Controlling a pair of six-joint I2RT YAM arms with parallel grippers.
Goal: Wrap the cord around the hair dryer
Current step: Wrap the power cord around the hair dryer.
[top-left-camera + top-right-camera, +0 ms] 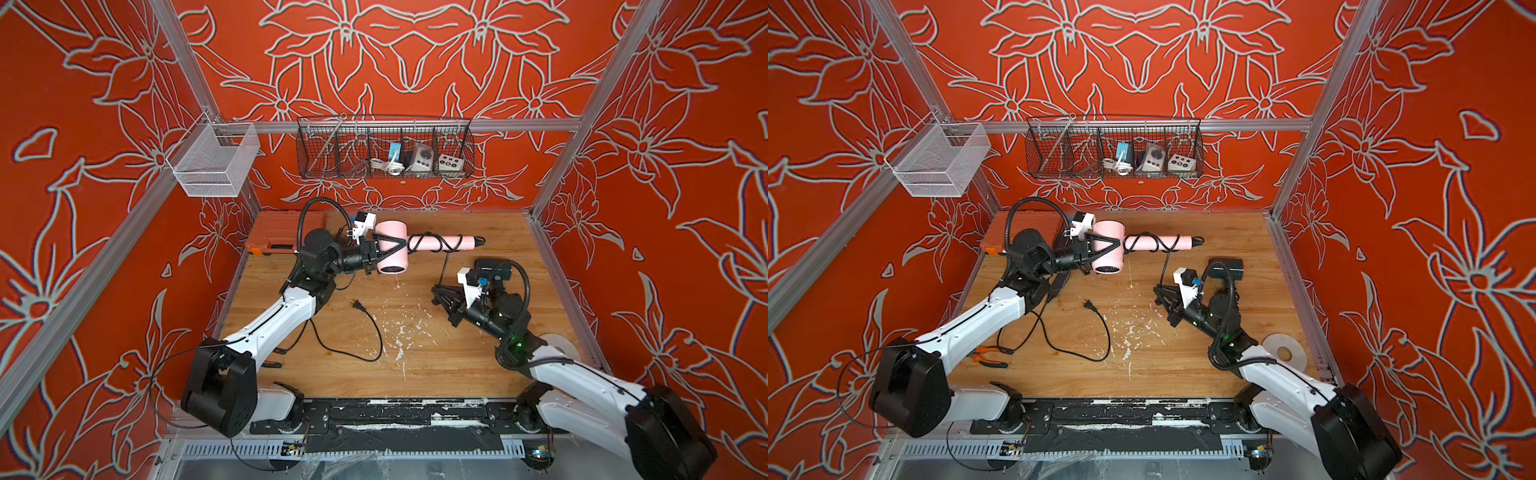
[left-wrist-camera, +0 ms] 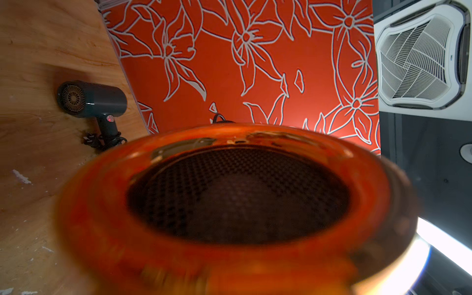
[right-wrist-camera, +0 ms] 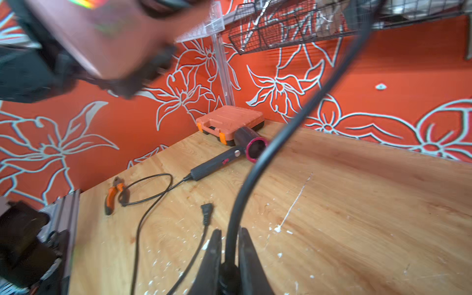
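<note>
Pink hair dryer [image 1: 390,230] was held over the wooden table [image 1: 415,361] in the left gripper [image 1: 395,246], handle [image 1: 465,242] lying crosswise toward the robot's right, its black cord [image 1: 444,268] pinched by the nearer right gripper [image 1: 438,291] just in front.

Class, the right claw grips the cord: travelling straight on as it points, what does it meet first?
Most likely the wooden table near the loose plug, since the right claw seems tilted down. Were it flatter, the dark hair dryer comes next; depth is unclear.

Blurred (too close): the hair dryer [image 2: 237,196].
</note>
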